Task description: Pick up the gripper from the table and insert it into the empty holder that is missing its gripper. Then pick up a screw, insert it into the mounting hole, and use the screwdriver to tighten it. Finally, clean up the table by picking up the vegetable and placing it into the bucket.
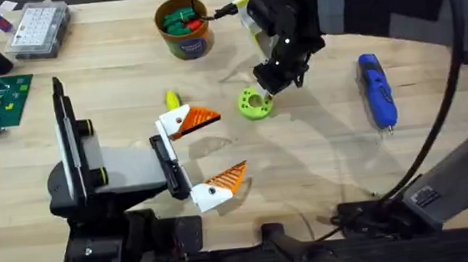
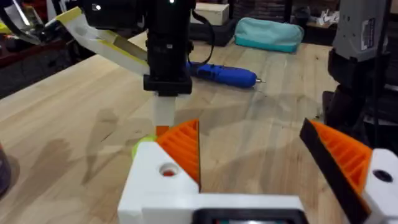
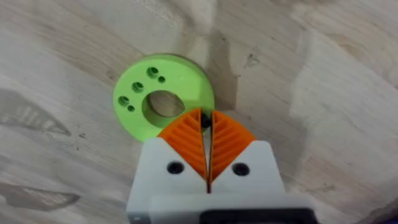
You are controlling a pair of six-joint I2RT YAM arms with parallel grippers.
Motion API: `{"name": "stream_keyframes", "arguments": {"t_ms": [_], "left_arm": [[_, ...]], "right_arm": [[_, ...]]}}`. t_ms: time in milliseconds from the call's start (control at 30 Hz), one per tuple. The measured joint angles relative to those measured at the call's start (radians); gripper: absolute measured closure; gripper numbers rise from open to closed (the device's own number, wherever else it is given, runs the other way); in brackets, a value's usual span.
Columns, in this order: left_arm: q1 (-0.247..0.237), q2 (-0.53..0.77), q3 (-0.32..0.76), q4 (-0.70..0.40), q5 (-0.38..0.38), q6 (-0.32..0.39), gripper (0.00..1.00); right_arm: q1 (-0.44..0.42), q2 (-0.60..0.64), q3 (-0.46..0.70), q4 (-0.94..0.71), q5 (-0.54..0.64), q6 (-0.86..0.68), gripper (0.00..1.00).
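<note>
The right gripper (image 3: pixel 206 127), white with orange ribbed pads, stands over the flat round green plastic disc with a centre hole and small holes (image 3: pixel 163 93). Its fingers are pressed nearly together, and a small dark thing sits pinched between the tips; it is possibly a screw, but I cannot say surely. So the step in hand seems to be the screw step: bringing a screw to a mounting hole of the disc.

The left gripper (image 1: pixel 207 154) is held well above the light wooden table (image 1: pixel 320 158) with its fingers spread wide and nothing between them.

The bright blue pen-shaped screwdriver (image 1: pixel 377 90) lies flat on the table, well apart to the right of the disc. The small round orange-brown bucket with a blue band (image 1: pixel 183 28) stands at the far side and has green and red things in it.

The next move calls for a fine line-up of the tip over one small hole, then a straight descent.
</note>
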Motion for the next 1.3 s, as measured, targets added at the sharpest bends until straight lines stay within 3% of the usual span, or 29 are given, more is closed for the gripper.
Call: {"name": "stream_keyframes", "arguments": {"t_ms": [533,967,1300], "left_arm": [[0.0,0.0,0.0,0.0,0.0,0.0,0.013],[0.0,0.0,0.0,0.0,0.0,0.0,0.013],[0.0,0.0,0.0,0.0,0.0,0.0,0.013]], "right_arm": [[0.0,-0.007,0.0,-0.013,0.0,0.0,0.998],[0.0,-0.159,0.054,-0.129,0.0,0.0,0.998],[0.0,-0.169,0.068,-0.138,0.0,0.0,0.998]]}}
